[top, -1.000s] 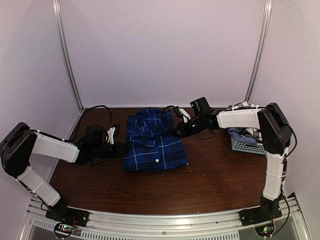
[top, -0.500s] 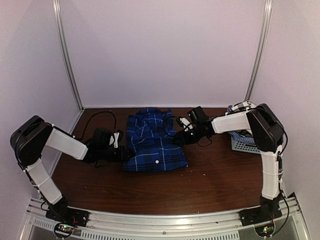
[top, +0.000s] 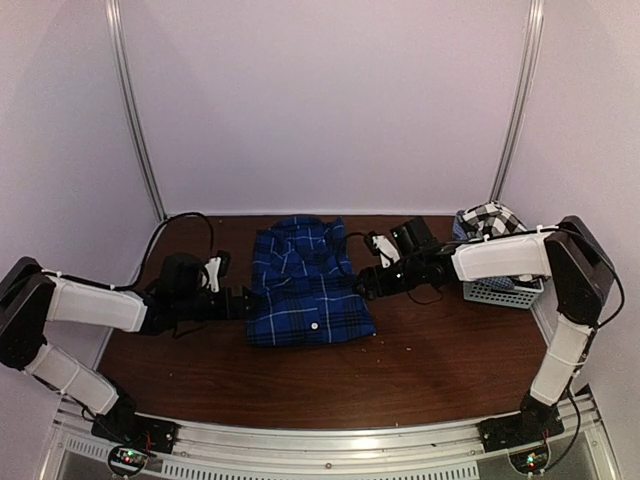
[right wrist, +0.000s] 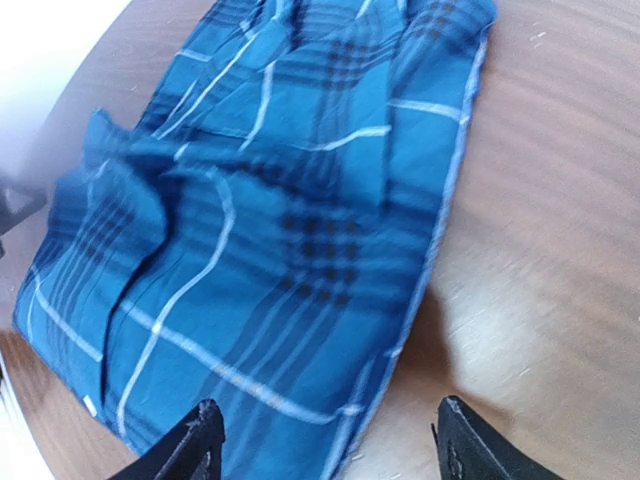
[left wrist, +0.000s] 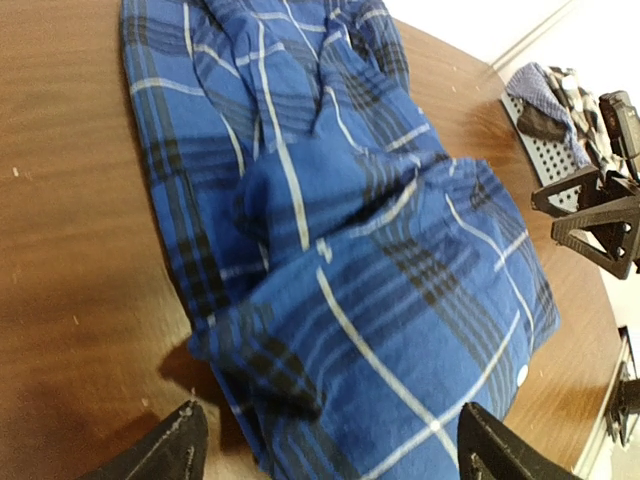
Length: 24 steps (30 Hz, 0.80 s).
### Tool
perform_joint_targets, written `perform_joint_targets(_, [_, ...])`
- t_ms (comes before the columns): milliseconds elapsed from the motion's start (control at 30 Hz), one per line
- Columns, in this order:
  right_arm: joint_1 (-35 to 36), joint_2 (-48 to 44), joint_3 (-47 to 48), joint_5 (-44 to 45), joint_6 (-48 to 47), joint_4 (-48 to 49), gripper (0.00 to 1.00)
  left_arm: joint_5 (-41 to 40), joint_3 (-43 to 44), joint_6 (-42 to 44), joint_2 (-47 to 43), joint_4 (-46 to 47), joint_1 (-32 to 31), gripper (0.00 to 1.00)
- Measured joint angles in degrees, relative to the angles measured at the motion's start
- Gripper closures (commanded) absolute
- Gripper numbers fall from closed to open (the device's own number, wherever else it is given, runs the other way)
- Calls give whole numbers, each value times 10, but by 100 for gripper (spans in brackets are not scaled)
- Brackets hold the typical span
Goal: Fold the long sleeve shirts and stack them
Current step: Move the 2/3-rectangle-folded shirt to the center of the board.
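**Blue plaid folded, both jaws wide at its edges**

Blue plaid shirt (top: pixel 308 285) lies as a folded rectangle on the worktop (top: pixel 420 350), btwn the two sets of jaws. One side edge sits just ahead of the left jaws, the opposite edge just ahead of the right jaws. Both are spread wide and hold nothing; in the wrist views cloth lies in front of the fingertips (left wrist: pixel 186 442), none pinched. Checked shirt (top: pixel 488 218) is heaped in the mesh basket (top: pixel 498 293), behind the right jaws and well apart from the left.

Step in hand, prob.: tidying the blue fold. To do it well, slide a fingertip under all layers at each edge, pinch level on both sides, and move together so nothing skews. The bunched flap nearest the left jaws wants flattening, else it makes a lumpy base for shirt no. 2.

Pose: left arm (top: pixel 100 305) stretched low, forearm near-horizontal, wrist aimed at the shirt. Right arm (top: pixel 500 258) has its elbow high, forearm reaching inward and down.
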Motion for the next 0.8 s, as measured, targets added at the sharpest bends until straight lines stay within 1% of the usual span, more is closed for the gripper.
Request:
perform_joint_targets(67, [17,-14,-28,-1,6,13,26,11,-17,-3,-9,0,-5,12])
perform_joint_targets(133, [31,-17,-51,-4,16,24,28,17,-32,-8,-12,1,-12,14])
perform_joint_targets(167, [39,-18,-63,-5,19,33,29,19,-40,-11,-12,2,-18,16])
perform_joint_targets(267, [52,-18,-97,-6,35,51,37,21,-53,-19,-6,3,-37,25])
perform_joint_targets(333, [56,-17,-118,-8,49,71,41,21,-55,-25,9,7,-50,32])
perform_joint_targets(433, [58,-17,-141,-13,62,94,50,16,-56,-31,33,18,-66,42])
perform_joint_targets(467, [60,-18,-150,-16,70,105,55,14,-56,-32,41,22,-70,45])
perform_joint_targets(600, [67,-23,-181,-20,90,140,69,8,-61,-36,58,43,-85,56])
perform_joint_targets(733, [79,-35,-210,-19,110,164,85,2,-61,-36,72,61,-100,63])
perform_joint_targets(800, [84,-40,-222,-17,120,172,92,-3,-61,-36,75,64,-107,65])
